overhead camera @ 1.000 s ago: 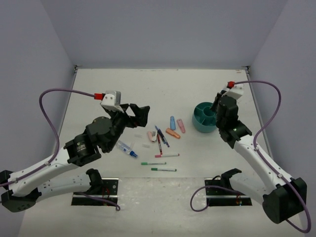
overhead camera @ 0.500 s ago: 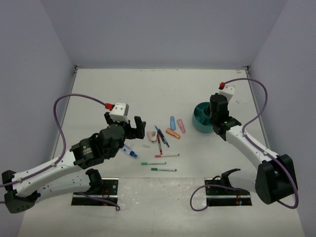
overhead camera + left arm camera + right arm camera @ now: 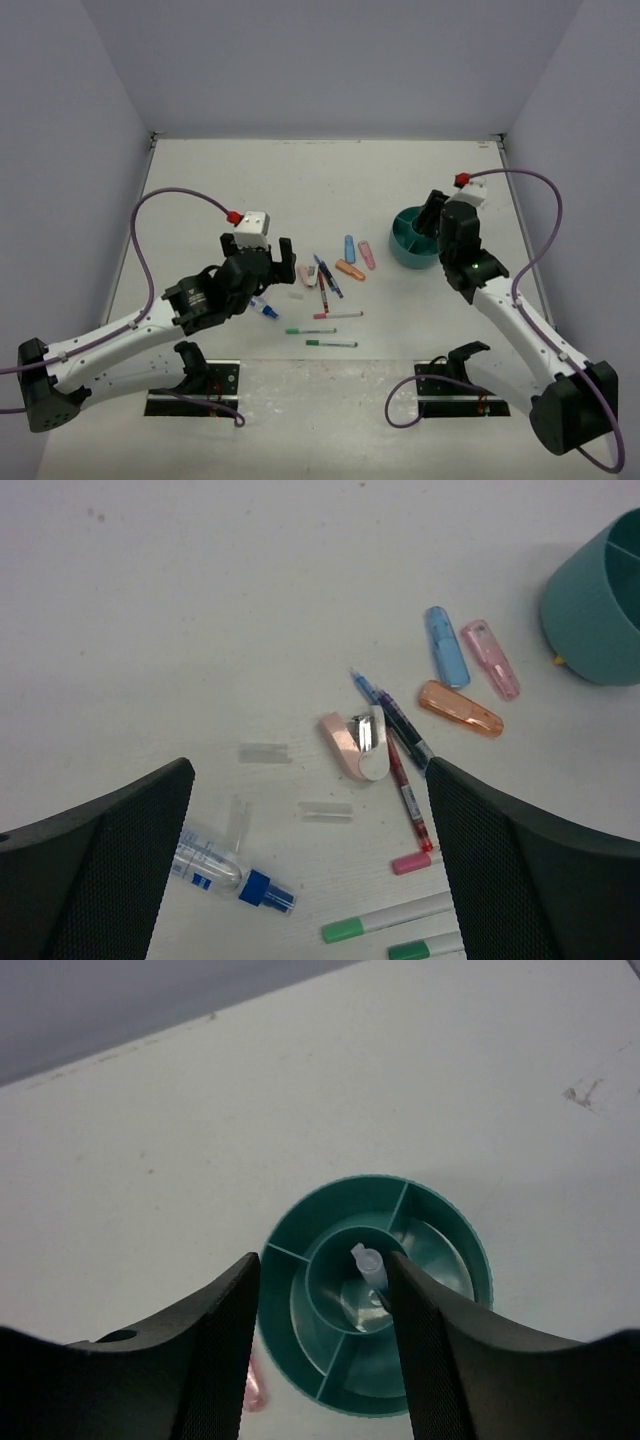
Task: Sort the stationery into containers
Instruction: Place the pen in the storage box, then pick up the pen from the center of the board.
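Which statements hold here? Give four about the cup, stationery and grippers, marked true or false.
1. The round teal plastic cup holds a clear item in its centre compartment. True.
2. The stubby orange highlighter lies inside the cup. False: it lies on the table, left of the cup.
3. The left gripper is wide open, holding nothing. True.
4. The clear blue-capped tube stands upright. False: it lies flat on the table.

Three highlighters are counted: a blue highlighter (image 3: 445, 645), a pink highlighter (image 3: 490, 658) and an orange highlighter (image 3: 460, 708). Six pens are counted: two blue pens (image 3: 395, 718), a red pen (image 3: 405, 795), a pink-capped pen (image 3: 340, 314) and two green-capped pens (image 3: 311, 330) (image 3: 332, 343). One blue-capped tube (image 3: 225, 865), one pink-and-white stapler (image 3: 355, 745), at least two small clear pieces (image 3: 265, 752) and one teal cup (image 3: 590, 610) are seen.
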